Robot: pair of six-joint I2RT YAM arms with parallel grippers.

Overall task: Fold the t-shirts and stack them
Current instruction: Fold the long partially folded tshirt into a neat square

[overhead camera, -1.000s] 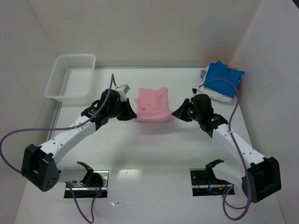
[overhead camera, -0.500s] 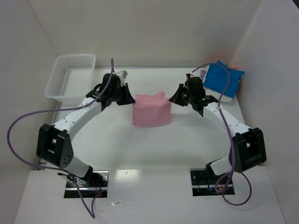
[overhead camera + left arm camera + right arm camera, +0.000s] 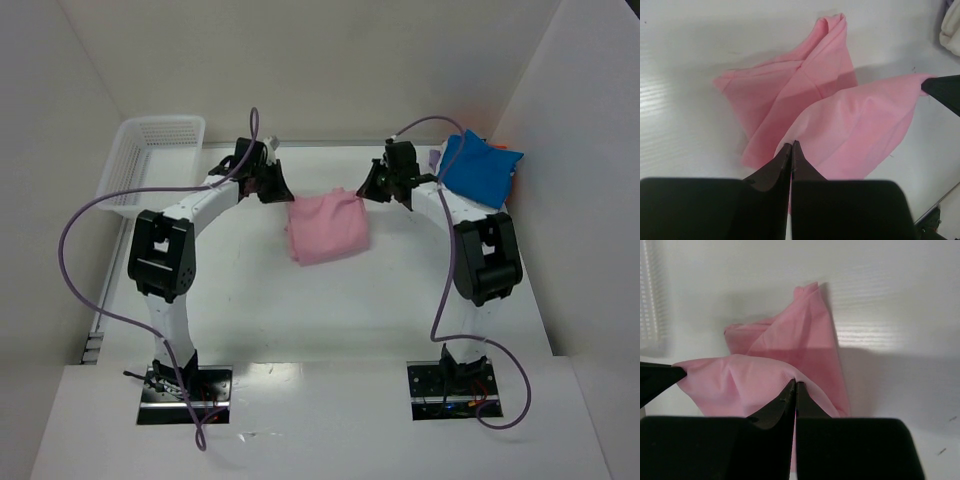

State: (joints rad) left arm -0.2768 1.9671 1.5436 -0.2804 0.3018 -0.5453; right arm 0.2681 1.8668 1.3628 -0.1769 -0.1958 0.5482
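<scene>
The light pink t-shirt (image 3: pixel 326 228) lies partly folded at the table's far middle, its far edge lifted between both grippers. My left gripper (image 3: pixel 285 194) is shut on its left corner; the left wrist view shows the pinched cloth (image 3: pixel 860 127) at the closed fingertips (image 3: pixel 792 145). My right gripper (image 3: pixel 366 192) is shut on the right corner; in the right wrist view the cloth (image 3: pixel 740 380) drapes from the closed tips (image 3: pixel 795 384). A bright blue t-shirt (image 3: pixel 480 168) lies on a white one (image 3: pixel 488 213) at the far right, with a lavender edge (image 3: pixel 435 158) beside it.
A white mesh basket (image 3: pixel 150 170) stands at the far left by the left wall. The side walls close in on both sides and the back wall lies just beyond the shirt. The right gripper's tip (image 3: pixel 945 92) shows in the left wrist view.
Both grippers have moved away from me toward the back wall with the pink shirt's edge, pulling the shirt further back and lowering the held edge.
</scene>
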